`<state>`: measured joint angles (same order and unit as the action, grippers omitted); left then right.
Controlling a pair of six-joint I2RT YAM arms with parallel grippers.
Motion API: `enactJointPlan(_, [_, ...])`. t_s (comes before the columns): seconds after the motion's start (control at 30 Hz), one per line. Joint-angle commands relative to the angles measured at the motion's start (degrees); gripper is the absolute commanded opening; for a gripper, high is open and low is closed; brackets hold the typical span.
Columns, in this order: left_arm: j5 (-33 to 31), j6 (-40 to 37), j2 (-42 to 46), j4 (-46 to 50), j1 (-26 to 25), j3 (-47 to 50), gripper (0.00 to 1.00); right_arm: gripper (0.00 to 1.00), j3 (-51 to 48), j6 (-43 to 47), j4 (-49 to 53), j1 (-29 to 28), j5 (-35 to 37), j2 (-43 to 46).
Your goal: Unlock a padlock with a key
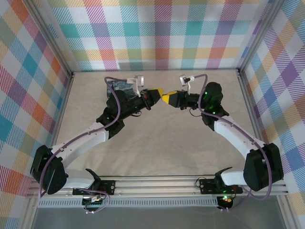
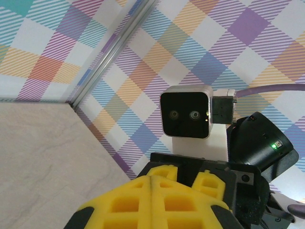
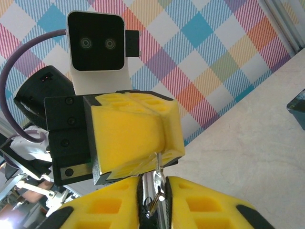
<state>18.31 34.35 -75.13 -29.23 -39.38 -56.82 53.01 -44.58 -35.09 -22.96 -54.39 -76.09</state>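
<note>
My two grippers meet tip to tip in mid-air above the table's far middle. The left gripper (image 1: 160,92) (image 2: 151,179) is shut, its yellow pads pressed together. A thin silvery key (image 3: 157,164) sticks out of their seam in the right wrist view. The key's head and a small ring lie between the pads of my right gripper (image 1: 166,98) (image 3: 153,192). Those jaws stand narrowly open: one pad is against the key's head and a slim gap is left on the other side. The padlock is hidden.
A dark-blue box (image 1: 120,86) (image 3: 298,107) with a swirly painting lies on the beige table (image 1: 157,143) behind the left arm. Plaid walls (image 1: 157,33) close in the back and both sides. Both arms reach up from the near rail (image 1: 157,183).
</note>
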Motion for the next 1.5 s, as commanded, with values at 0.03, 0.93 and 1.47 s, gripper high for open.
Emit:
enactJointPlan(0.03, [-1.32, 0.27, 1.46, -1.75, -0.97, 0.75, 0.0, 0.15, 0.69, -0.09, -2.61, -0.41, 0.39, 0.76])
enactJointPlan(0.93, [-5.61, -6.2, 5.85, 8.58, -0.96, 0.16, 0.65, 0.0, 3.04, 17.49, 24.78, -0.41, 5.83, 6.52])
enactJointPlan(1.47, [-23.74, -13.25, 2.97, 42.41, 3.77, -9.49, 1.0, 0.0, 4.14, 29.28, 49.62, -0.42, 17.93, 10.67])
